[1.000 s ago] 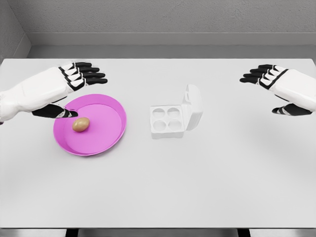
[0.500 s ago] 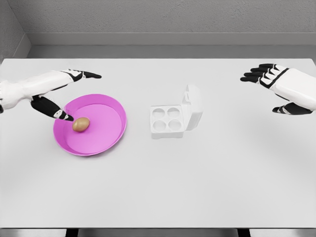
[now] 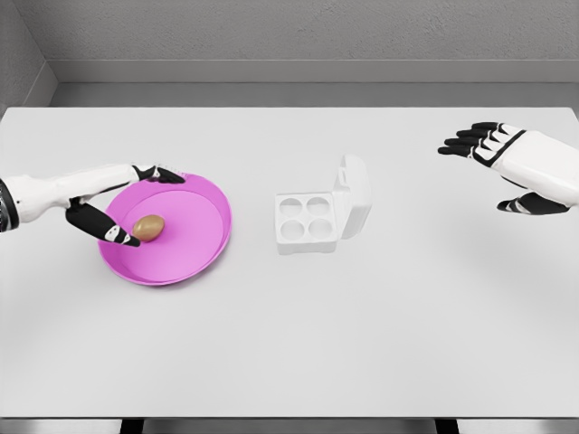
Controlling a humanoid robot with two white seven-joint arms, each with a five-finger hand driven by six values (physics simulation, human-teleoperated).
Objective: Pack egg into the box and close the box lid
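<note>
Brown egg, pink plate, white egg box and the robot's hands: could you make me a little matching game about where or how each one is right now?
Things:
1. small brown egg
2. round pink plate
3. white four-cup egg box
4. right hand

States:
A. lid standing open, cups empty
B. raised at the table's right side, fingers spread
C. lying in the plate beside the left hand
D. on the table, left of the box

Pairs: 1-C, 2-D, 3-A, 4-B

A smooth, matt plastic look is shown by the pink plate [image 3: 204, 249] and white box [image 3: 312, 217]; the egg [image 3: 148, 227] appears softly matt.
</note>
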